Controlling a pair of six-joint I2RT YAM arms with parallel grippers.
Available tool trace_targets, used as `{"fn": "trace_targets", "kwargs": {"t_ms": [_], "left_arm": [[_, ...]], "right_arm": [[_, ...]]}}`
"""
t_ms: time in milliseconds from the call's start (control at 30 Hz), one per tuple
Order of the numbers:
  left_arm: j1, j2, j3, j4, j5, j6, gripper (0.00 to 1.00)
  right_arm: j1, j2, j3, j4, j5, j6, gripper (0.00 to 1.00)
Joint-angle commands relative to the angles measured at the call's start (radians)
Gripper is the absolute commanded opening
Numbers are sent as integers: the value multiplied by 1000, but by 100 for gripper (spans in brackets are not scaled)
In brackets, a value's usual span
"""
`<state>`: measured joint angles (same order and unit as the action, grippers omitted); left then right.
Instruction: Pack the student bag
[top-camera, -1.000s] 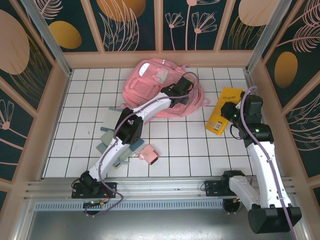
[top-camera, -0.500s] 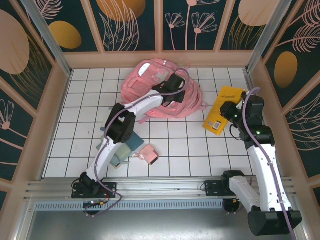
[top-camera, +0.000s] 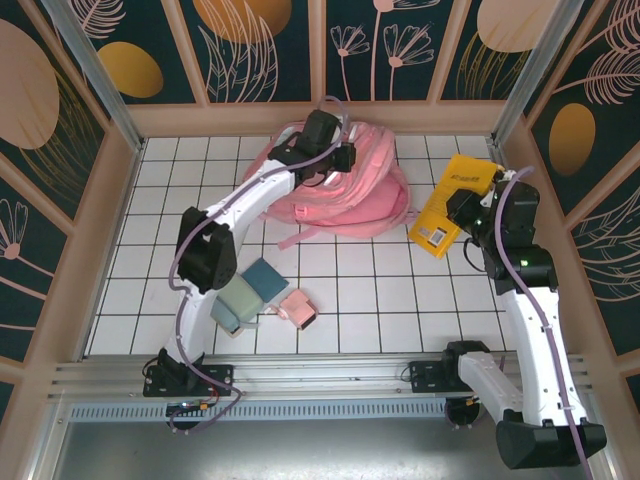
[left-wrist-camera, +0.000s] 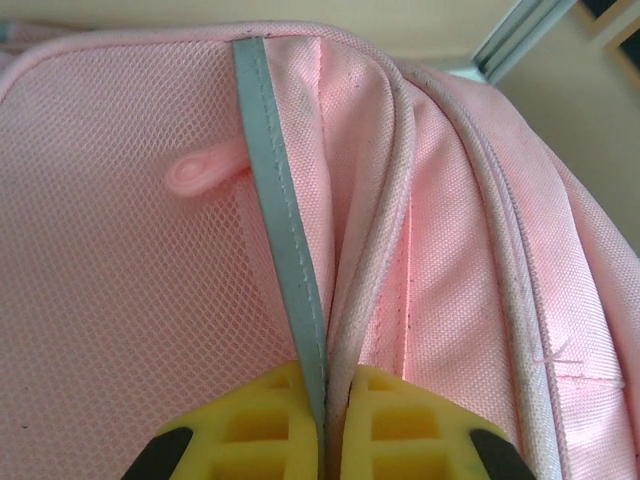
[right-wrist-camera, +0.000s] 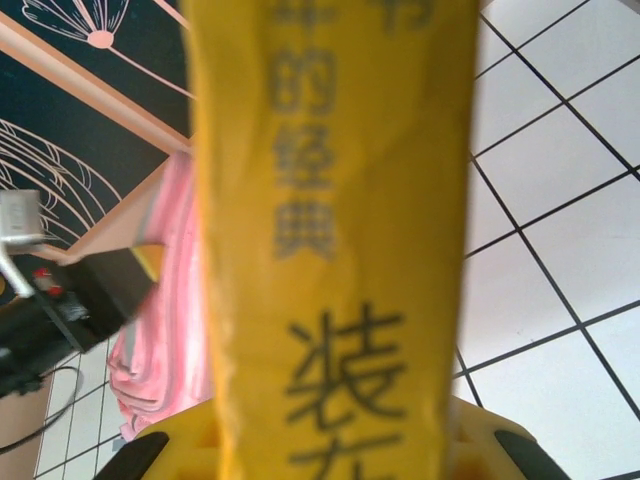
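The student bag (top-camera: 365, 195), big and pink, lies at the back middle of the tiled floor. My left gripper (top-camera: 337, 157) is at the bag's far top edge. In the left wrist view the left gripper (left-wrist-camera: 336, 405) is shut on a fold of the bag (left-wrist-camera: 130, 300), pinching a silvery strip (left-wrist-camera: 285, 240) and the piping beside it. My right gripper (top-camera: 470, 212) stands right of the bag, shut on a yellow book (top-camera: 450, 198) that is raised and tilted. The book (right-wrist-camera: 330, 200) covers the right gripper (right-wrist-camera: 330, 445), with the bag (right-wrist-camera: 170, 300) behind on the left.
Teal and pale green pouches (top-camera: 248, 292) and a small pink pouch (top-camera: 298, 308) lie at the front left by the left arm. Wooden walls (top-camera: 118, 200) fence the floor on three sides. The left arm's wrist (right-wrist-camera: 60, 300) shows at the left edge of the right wrist view.
The left gripper has shut on the bag's fabric and pulled it up. The right gripper has raised the yellow book and tilted it more upright.
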<state>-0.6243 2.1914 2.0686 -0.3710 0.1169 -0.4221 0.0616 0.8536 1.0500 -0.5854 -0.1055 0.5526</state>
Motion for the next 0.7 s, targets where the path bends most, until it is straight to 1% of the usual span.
{"fn": "trace_targets", "kwargs": {"t_ms": [0,167,333,433,533,600,667], "left_arm": [[-8,-124,10,72,64,-27,0],[14,-220,2,51,98,-30,0],[50,-276,-4,16,146,1,0],[94,-303,-56,42,241,-27,0],[121,-342,-148,136,331,-62,0],[127,-339,-148,140,371,-65,0],[129,-324,-130,125,406,-70,0]], "right_arm": [[-3,-37,-11,93,-55,3,0],[-16,-38,-94,199,-222,92,0],[-21,-25,-218,419,-405,217,0],[-26,16,-295,583,-485,337,0],[-25,77,-371,765,-520,482,0],[-23,135,-423,919,-537,575,0],[-16,200,-438,1022,-540,633,0]]}}
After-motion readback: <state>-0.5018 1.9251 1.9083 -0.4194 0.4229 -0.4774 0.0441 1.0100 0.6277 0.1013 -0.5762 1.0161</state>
